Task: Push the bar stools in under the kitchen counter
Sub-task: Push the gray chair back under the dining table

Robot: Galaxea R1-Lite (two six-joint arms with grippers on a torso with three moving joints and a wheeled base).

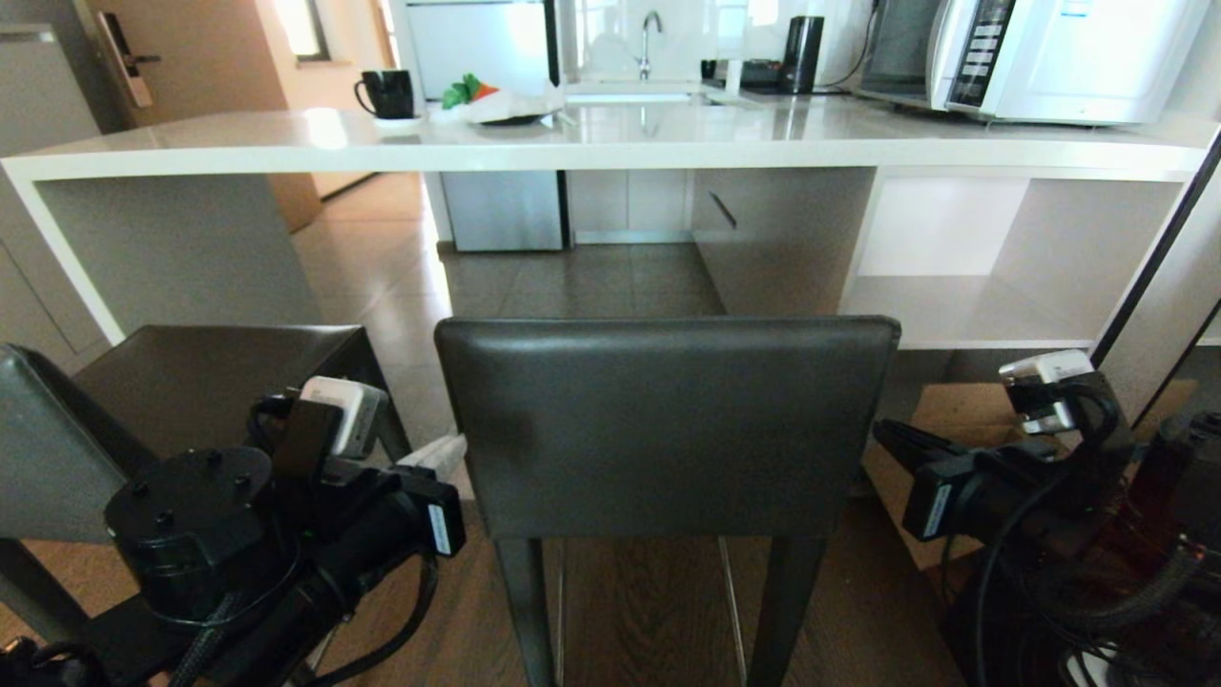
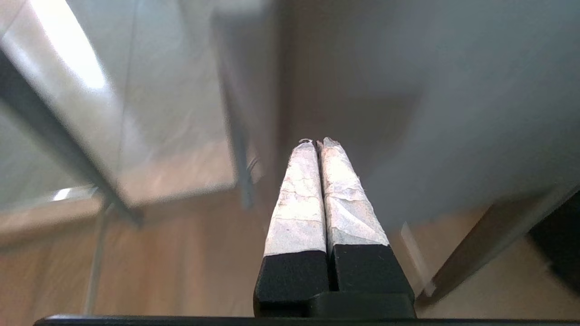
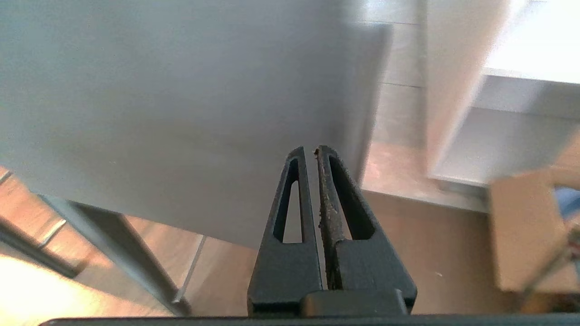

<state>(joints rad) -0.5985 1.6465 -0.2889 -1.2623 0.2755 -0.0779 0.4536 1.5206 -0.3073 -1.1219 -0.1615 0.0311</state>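
Two bar stools stand before you, and behind them the kitchen counter [image 1: 610, 143] runs across the whole width of the head view, its white top well beyond both grippers and its open underside facing them. The larger thing near your arms is the centre stool [image 1: 668, 425]: its dark grey backrest fills the space between the two grippers, still on your side of the counter edge, with its slim legs and chrome footrest bars dropping to the wood floor [image 1: 639, 611] below. The second stool [image 1: 205, 382] sits on the outer side of the left gripper, its seat just beyond that arm and its front edge close to the counter's white side panel. Your left gripper [image 2: 317, 144] is level with the centre stool's backrest, just beside its left edge, with its white-wrapped fingers [image 2: 297, 199] pressed together on nothing; whether they touch the leather you cannot tell. Your right gripper [image 3: 310, 151] is mirrored at the backrest's right edge, its black fingers [image 3: 331, 213] nearly meeting with only a sliver of gap, holding nothing. Beyond the right gripper lie the counter's white shelf compartment and a brown cardboard box [image 3: 525, 231] on the floor.
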